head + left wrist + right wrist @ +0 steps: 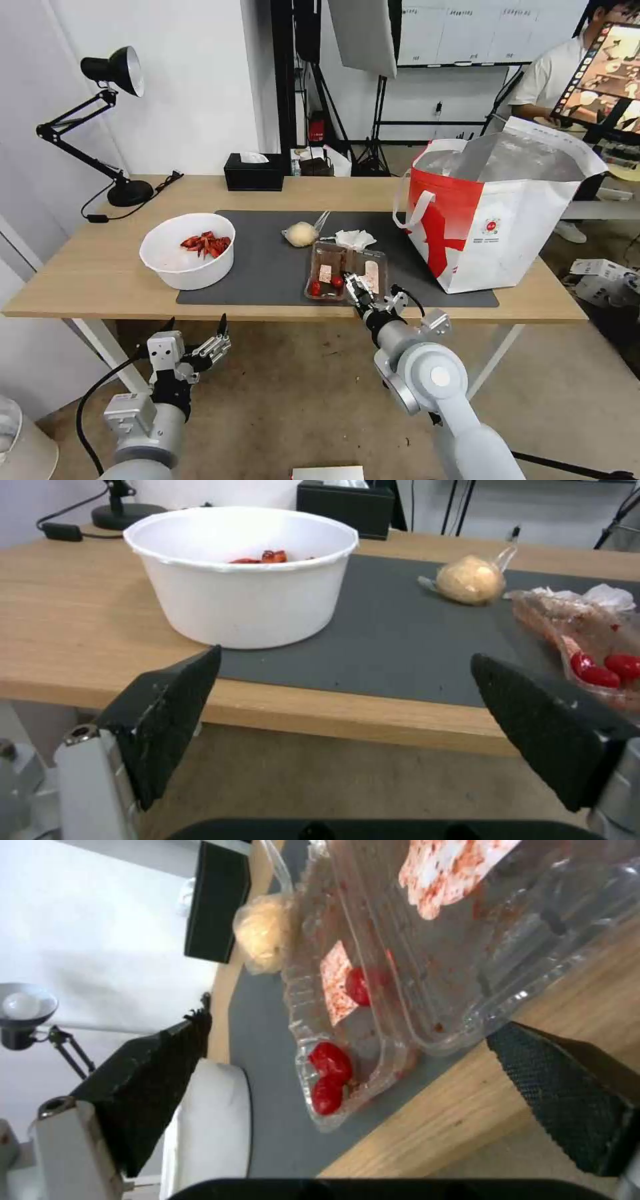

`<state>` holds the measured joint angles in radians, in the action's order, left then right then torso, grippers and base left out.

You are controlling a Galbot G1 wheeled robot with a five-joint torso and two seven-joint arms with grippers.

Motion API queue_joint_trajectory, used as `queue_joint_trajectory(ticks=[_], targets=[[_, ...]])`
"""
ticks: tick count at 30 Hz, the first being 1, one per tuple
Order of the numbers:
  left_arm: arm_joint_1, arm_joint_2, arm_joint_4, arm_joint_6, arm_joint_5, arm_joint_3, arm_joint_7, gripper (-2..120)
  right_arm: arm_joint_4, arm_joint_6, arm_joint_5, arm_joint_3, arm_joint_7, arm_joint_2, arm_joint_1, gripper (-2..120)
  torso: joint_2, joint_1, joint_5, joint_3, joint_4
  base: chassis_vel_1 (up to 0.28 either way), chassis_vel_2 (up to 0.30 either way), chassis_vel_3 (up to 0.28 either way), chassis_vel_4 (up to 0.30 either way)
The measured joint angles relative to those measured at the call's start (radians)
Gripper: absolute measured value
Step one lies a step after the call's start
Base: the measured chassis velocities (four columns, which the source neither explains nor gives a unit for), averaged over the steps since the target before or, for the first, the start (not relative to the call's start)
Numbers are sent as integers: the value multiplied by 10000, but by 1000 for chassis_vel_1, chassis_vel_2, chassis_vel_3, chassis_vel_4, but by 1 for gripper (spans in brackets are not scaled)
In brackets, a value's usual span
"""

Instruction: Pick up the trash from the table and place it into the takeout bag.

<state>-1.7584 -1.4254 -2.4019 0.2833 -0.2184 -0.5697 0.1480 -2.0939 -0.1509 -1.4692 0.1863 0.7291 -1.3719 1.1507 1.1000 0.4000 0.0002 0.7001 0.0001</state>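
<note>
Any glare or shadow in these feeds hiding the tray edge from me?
Head view: the takeout bag foil lining shines bright, while the clear tray lies evenly lit. Right wrist view: highlights streak the tray's near rim ahead of the open right end effector, yet the edge still reads. Left wrist view: a soft shadow sits under the white bowl.

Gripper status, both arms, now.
Left gripper: jaws open, holding nothing, higher than the table top.
Right gripper: jaws open at the near edge of the clear tray, not closed on it.
</note>
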Motion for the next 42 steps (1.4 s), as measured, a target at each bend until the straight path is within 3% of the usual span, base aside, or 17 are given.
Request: queue_joint_trajectory(ticks=[7, 13, 20, 24, 27, 30, 42], targets=[[-68, -37, 13, -73, 36, -1, 0, 100, 41, 44, 799, -51, -560, 141, 6, 100, 0, 1, 0, 0, 0, 0, 0, 0, 0], [-171, -80, 13, -211, 106, 1, 0, 100, 175, 120, 3412, -373, -2152, 632, -246, 100, 0, 0, -1, 0, -2, 0, 0, 0, 0], [-181, -102, -16, -251, 122, -10, 0, 100, 685, -592, 4370, -993, -3537, 1217, -1251, 100, 0, 0, -1, 0, -2, 0, 0, 0, 0], [-185, -145, -16, -260, 162, -6, 1, 100, 1185, -1379, 4096, -1563, -3347, 1324, -2104, 100, 0, 0, -1, 0, 0, 0, 0, 0, 0], [-186, -163, -8, -286, 175, -13, 1, 100, 1636, -1931, 3148, -1869, -2426, 1242, -2702, 100, 0, 0, -2, 0, 1, 0, 0, 0, 0], [-183, -196, 14, -300, 179, -38, 3, 100, 2131, -2402, 1094, -1798, -1156, 923, -3215, 100, -1, 1, -2, 0, 1, 0, 0, 0, 0], [-95, -88, 70, -310, 126, -104, 11, 100, 2099, -2393, 400, -1554, -926, 996, -3236, 100, 0, 1, -2, -1, -1, 0, 0, 0, 0]])
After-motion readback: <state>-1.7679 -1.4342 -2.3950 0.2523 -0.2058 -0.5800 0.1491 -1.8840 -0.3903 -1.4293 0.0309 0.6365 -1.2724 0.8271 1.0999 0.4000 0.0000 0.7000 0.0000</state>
